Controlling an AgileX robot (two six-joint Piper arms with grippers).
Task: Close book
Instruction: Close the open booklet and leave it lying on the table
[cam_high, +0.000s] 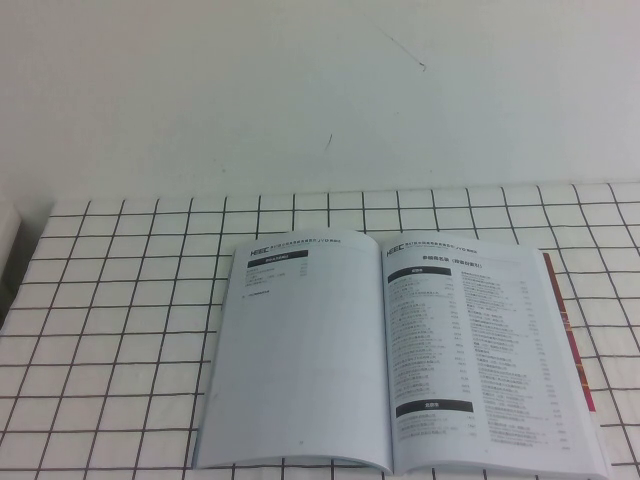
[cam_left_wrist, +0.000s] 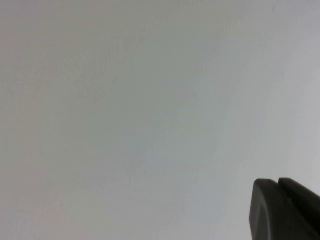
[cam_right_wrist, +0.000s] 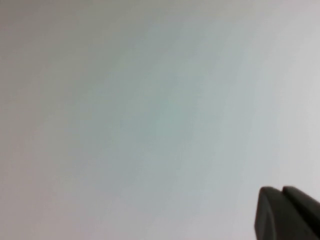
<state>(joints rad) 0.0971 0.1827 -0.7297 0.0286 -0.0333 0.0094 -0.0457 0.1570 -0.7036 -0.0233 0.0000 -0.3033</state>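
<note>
A book (cam_high: 330, 370) lies open and flat on the checked tablecloth (cam_high: 120, 330), right of the middle and reaching the near edge of the high view. Its left page is mostly blank under a short heading, its right page (cam_high: 470, 350) is full of printed lines, and a red cover edge (cam_high: 572, 345) shows along its right side. Neither arm appears in the high view. In the left wrist view my left gripper (cam_left_wrist: 278, 182) shows two dark fingertips pressed together against a blank pale surface. My right gripper (cam_right_wrist: 282, 190) looks the same in the right wrist view, holding nothing.
The white cloth with its black grid covers the whole table up to a plain white wall (cam_high: 320, 90). A pale object (cam_high: 6, 235) sits at the table's far left edge. Bare cloth lies left of the book and behind it.
</note>
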